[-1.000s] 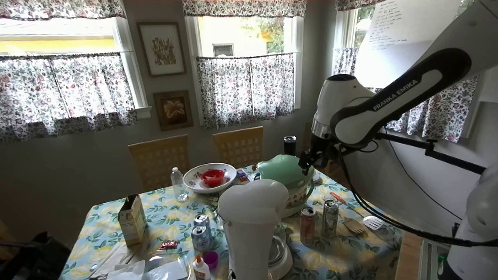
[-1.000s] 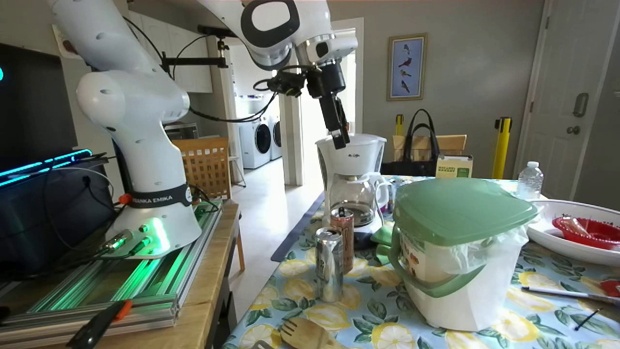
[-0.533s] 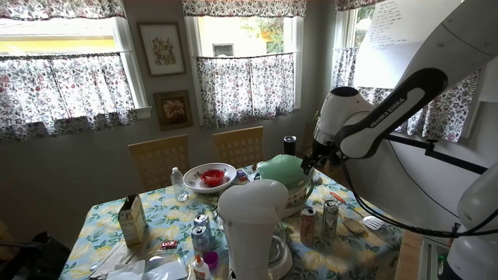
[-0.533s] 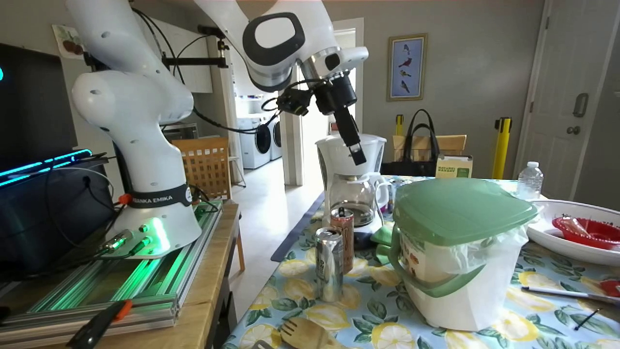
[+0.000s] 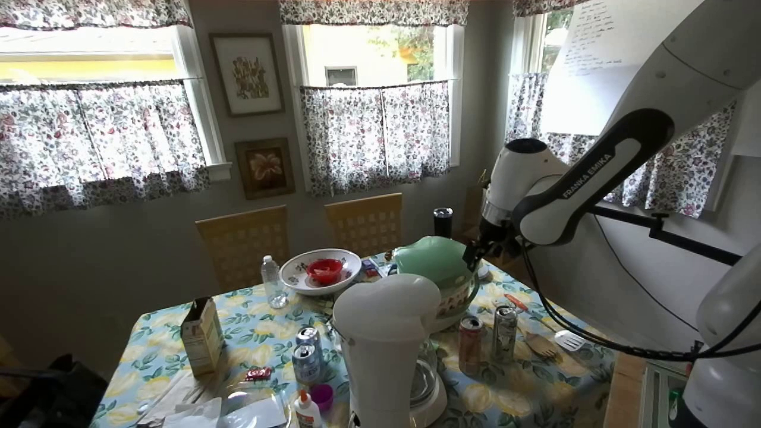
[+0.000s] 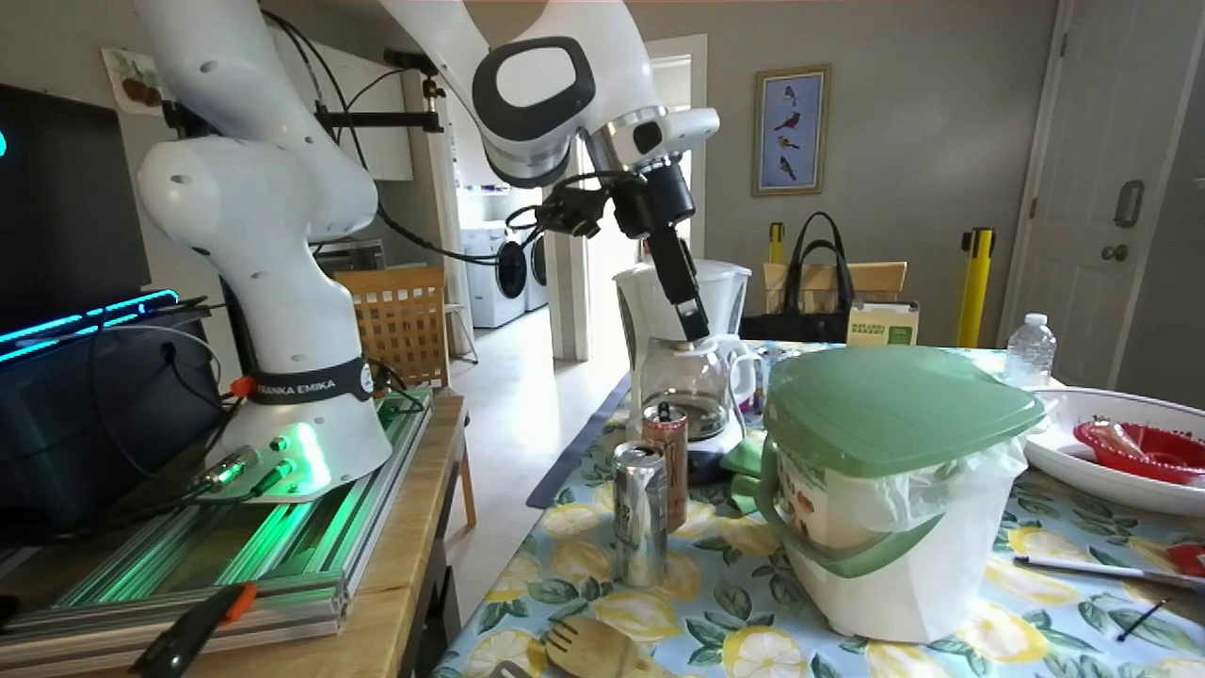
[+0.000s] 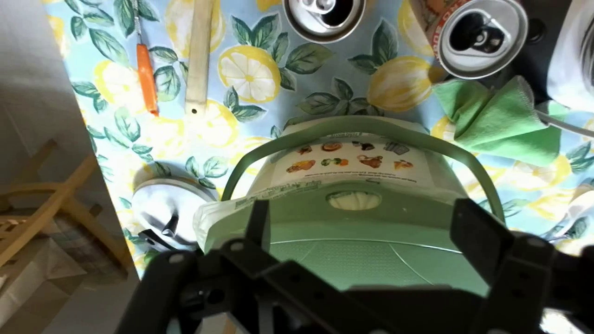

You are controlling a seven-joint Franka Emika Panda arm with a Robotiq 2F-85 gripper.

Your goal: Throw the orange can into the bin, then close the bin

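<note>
Orange can (image 6: 673,452): it stands upright on the lemon-print tablecloth (image 6: 715,612), outside the bin (image 6: 927,584) and near the coffee maker (image 5: 383,339); in both exterior views we see it lower than the gripper (image 7: 359,222) and apart from it, and in the wrist view its top is at the upper right, past the fingers (image 7: 480,239).
Gripper: spread wide; in the wrist view we look between its two fingers at the green lid (image 7: 362,260), and in an exterior view the tips show apart from that lid.
Bin: we find its lid lying over the top, with a pale bag (image 6: 904,499) poking out beneath the edge.
Food label (image 7: 352,160): we make out small food pictures on the bin's wall, with print too fine to read.
Silver can (image 6: 640,527): upright near the orange one; its lettering is too small for us.
Arm (image 5: 588,177): we read FRANKA EMIKA along it, and the same name on the black band (image 6: 315,384) round the base, where the first letter is hard to see.
Box (image 6: 882,323): we read BAKERY on its front; the word above is blurred.
Paper sheet (image 5: 618,89): handwritten lines, too small for us to read.
</note>
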